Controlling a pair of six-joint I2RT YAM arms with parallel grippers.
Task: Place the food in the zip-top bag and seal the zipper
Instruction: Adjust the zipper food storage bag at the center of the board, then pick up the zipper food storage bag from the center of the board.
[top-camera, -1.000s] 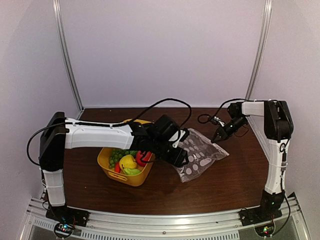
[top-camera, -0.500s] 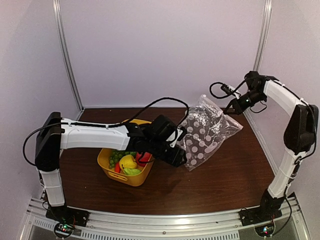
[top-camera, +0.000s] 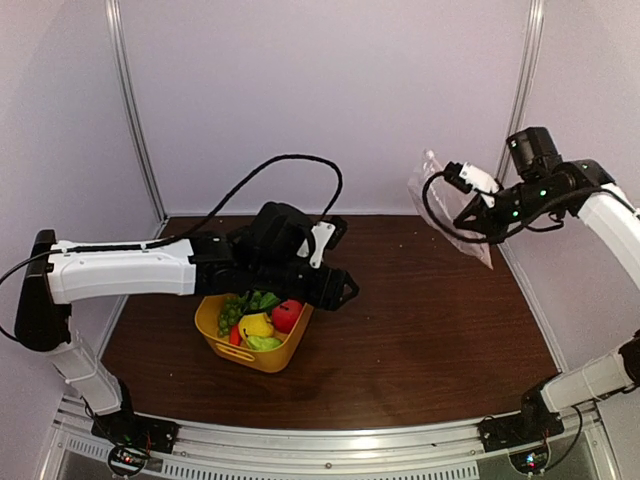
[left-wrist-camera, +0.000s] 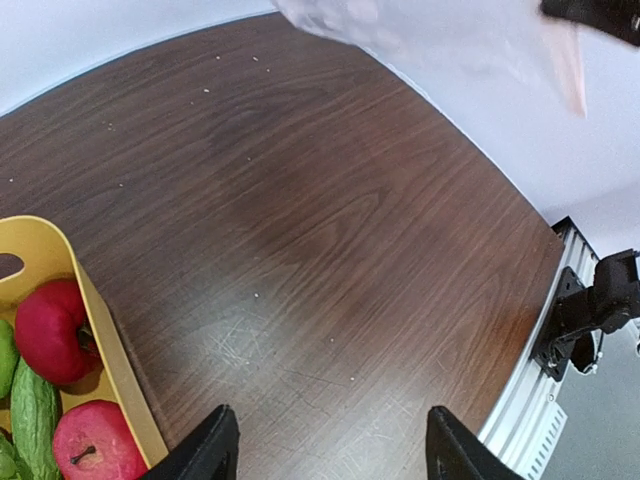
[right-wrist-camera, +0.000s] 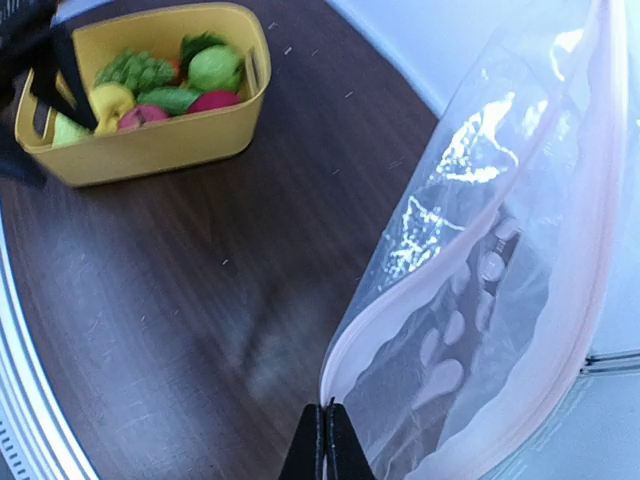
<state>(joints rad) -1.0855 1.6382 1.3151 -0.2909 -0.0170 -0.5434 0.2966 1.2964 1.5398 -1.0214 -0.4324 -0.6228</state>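
Note:
The zip-top bag (top-camera: 432, 186), clear with white dots, hangs in the air at the back right, off the table. My right gripper (top-camera: 464, 218) is shut on its mouth edge; in the right wrist view the shut fingertips (right-wrist-camera: 326, 440) pinch the end of the pale zipper (right-wrist-camera: 400, 300), and the bag (right-wrist-camera: 510, 250) gapes open. The food (top-camera: 262, 318) lies in the yellow tub (top-camera: 268, 358): red apples (left-wrist-camera: 45, 330), a cucumber (left-wrist-camera: 35, 420), a yellow pepper and grapes (right-wrist-camera: 140, 70). My left gripper (top-camera: 338, 290) is open and empty, just right of the tub above bare table (left-wrist-camera: 330, 455).
The brown table (top-camera: 420, 340) has a metal rail (top-camera: 330, 440) along its near edge. White walls and two upright poles (top-camera: 135, 110) close in the back and sides. My right arm's base (left-wrist-camera: 590, 310) shows in the left wrist view.
My right arm has lifted the bag off the table, up and to the right. My left gripper has come off the bag and drawn back up towards the tub.

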